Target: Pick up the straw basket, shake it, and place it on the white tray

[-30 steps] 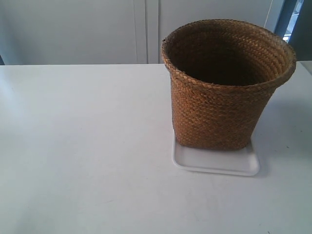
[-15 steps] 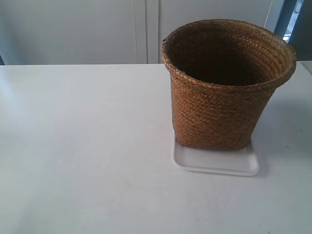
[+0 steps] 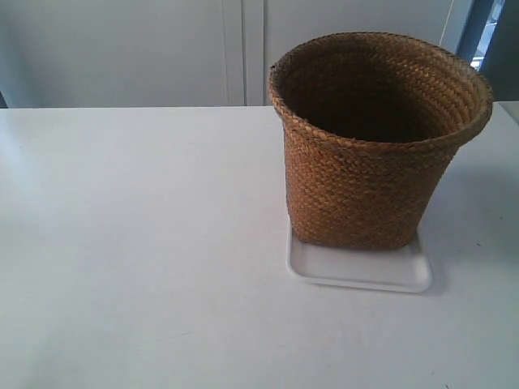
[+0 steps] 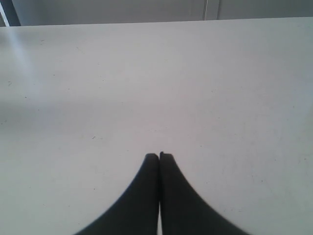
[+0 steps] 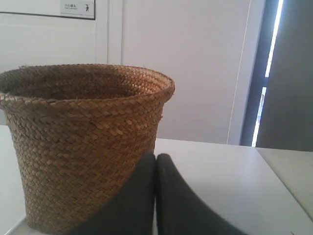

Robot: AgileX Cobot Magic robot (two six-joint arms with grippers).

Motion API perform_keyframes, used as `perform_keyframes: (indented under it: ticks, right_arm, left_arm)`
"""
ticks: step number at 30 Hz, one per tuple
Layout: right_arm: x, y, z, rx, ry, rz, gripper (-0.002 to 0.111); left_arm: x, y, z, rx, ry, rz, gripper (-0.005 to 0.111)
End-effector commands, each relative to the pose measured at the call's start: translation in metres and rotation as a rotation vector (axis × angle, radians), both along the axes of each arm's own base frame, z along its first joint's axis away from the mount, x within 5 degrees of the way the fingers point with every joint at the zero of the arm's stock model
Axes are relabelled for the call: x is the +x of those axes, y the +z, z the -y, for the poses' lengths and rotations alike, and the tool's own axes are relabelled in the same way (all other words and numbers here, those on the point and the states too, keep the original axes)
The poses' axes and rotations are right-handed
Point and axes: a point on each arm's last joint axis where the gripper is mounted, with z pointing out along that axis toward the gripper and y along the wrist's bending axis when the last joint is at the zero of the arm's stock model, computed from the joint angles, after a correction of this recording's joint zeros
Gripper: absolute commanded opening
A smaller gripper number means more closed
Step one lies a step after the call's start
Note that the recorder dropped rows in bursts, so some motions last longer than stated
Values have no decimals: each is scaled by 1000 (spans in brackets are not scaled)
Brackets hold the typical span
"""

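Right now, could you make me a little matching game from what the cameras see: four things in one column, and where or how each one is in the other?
Things:
1. straw basket
2. white tray
3. left gripper
4. right gripper

States:
A. shut, over bare table
B. upright, brown, open at the top
C. shut, facing the basket
D. flat, under the basket

Pairs: 1-B, 2-D, 3-A, 4-C

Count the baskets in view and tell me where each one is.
1. The straw basket stands upright on the white tray, on the table at the exterior view's right. Anything directly behind it would be hidden.
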Motion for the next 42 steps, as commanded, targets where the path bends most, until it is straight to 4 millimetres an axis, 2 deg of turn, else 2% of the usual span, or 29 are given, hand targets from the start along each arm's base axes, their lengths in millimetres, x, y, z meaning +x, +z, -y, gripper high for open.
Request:
perform_keyframes:
  ticks: [1,42]
  right_arm:
    - [0,-7,0,31,2,-37,0]
    - [0,-8,0,61,7,-41,0]
  left_arm:
    - [0,-1,0,-16,5,0,0]
    - [0,-1,0,-16,5,0,0]
